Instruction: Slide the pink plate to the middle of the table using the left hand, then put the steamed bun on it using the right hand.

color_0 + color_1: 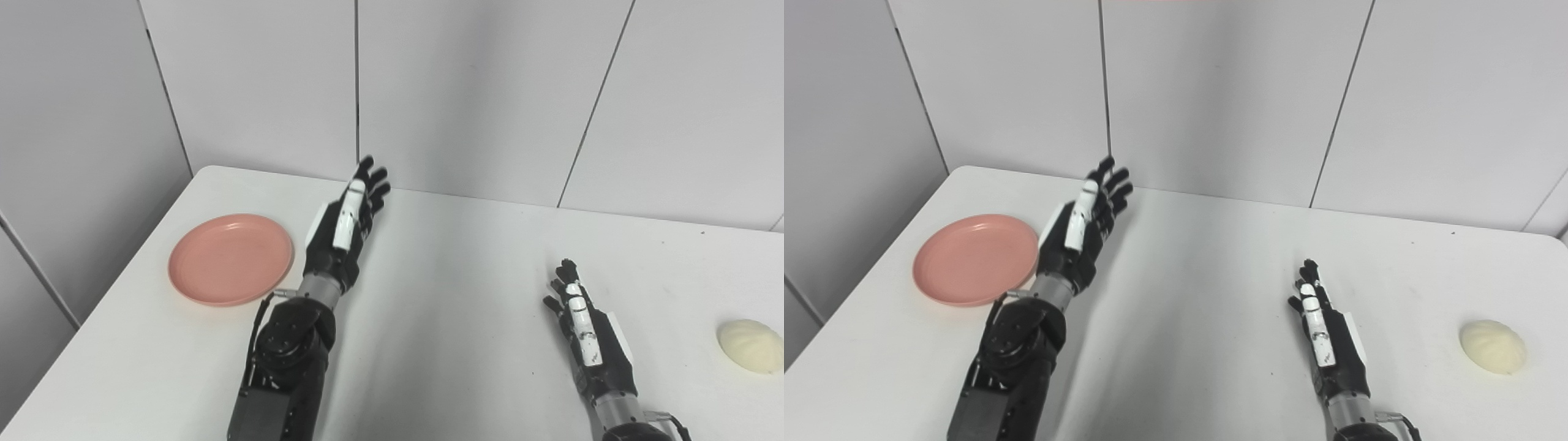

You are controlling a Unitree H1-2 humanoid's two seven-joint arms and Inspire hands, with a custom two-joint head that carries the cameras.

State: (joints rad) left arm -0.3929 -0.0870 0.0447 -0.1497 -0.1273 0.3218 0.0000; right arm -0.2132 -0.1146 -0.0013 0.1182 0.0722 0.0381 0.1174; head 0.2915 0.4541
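The pink plate lay flat on the white worktop, toward its left side and near the left edge, right way up and with nothing on it. The steamed bun sat on the worktop far to the right, close to the right edge; in the left eye view it was partly cut off by the picture's border. Plate and bun were well apart, with both arms between them.

The left hand was raised above the worktop just beside the right rim of the plate, palm turned sideways and pointing toward the back wall. Its fingers were stretched out and slightly spread, holding nothing. Contact with the plate rim could not be confirmed; in the right eye view the wrist overlapped the rim, but the hand appeared lifted clear of it.

The right hand rested low over the worktop, right of centre, well apart from the bun. Its fingers were extended forward, loosely together, and empty. A shadow fell on the worktop just right of the left forearm.
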